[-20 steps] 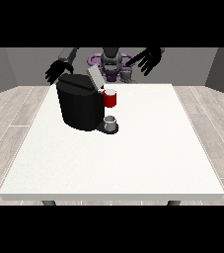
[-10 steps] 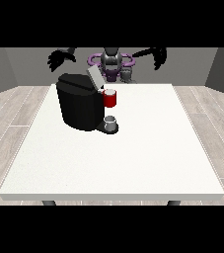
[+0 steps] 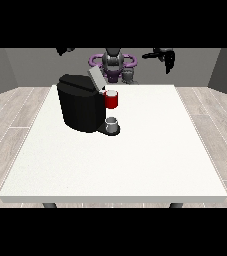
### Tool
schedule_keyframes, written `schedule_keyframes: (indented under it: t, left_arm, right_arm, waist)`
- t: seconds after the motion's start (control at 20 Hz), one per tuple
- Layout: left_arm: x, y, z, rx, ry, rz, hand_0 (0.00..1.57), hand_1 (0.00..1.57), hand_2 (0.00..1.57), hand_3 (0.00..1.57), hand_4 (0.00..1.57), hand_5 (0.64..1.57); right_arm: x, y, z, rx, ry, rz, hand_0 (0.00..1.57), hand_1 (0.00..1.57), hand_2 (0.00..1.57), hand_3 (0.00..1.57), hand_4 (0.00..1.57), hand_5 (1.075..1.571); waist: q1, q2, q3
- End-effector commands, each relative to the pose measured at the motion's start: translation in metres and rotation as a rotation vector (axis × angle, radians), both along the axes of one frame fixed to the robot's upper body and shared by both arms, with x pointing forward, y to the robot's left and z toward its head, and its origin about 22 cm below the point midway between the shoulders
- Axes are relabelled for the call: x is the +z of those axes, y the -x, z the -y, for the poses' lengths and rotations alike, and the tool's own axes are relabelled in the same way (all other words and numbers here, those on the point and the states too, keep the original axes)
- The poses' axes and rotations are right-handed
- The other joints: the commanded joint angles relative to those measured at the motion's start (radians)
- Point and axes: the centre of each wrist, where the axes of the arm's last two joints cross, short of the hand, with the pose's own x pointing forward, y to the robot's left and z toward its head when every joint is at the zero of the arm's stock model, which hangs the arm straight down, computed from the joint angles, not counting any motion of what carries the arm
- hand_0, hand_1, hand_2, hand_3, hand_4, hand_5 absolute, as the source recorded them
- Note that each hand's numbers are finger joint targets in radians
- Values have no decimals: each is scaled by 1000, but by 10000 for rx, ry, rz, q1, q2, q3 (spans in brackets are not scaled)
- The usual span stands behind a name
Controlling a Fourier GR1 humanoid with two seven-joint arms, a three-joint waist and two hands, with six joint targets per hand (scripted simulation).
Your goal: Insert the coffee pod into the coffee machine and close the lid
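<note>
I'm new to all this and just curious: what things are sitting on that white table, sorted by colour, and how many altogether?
Black: 1, the coffee machine, its grey lid tilted up.
Red: 1, the pod holder at the machine's front.
Grey: 1, the small cup below it.
Total: 3.

Bare test room, lab-like rather than domestic. Plain grey walls (image 3: 15, 70), pale wood-plank floor (image 3: 10, 130), no furnishings beyond one large white table (image 3: 120, 165) at centre. Humanoid robot (image 3: 113, 62) stationed behind table. Single black coffee machine (image 3: 82, 105) and small grey cup on table as household items.
</note>
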Motion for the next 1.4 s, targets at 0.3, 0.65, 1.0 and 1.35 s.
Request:
schedule_keyframes:
  t: [0.3,0.65,1.0,1.35]
  left_arm:
    - [21,6,22,-497,908,-50,0,0,0,0,204,1571]
    - [20,36,14,-370,915,525,0,0,0,0,0,1571]
    - [50,33,35,208,774,1043,0,0,0,0,0,1571]
    - [49,56,-1,177,687,1336,0,0,0,0,0,1571]
  right_arm:
    - [11,-17,-16,928,839,305,0,0,0,0,238,1571]
    - [18,-36,-7,1034,656,411,0,0,0,0,0,1571]
    - [28,-62,-19,1181,110,504,0,0,0,0,0,1571]
    - [22,-74,-20,1620,358,555,0,0,0,0,0,1571]
  waist:
    - [946,252,6]
    - [1273,1049,6]
    - [949,1862,5]
    - [815,2392,4]
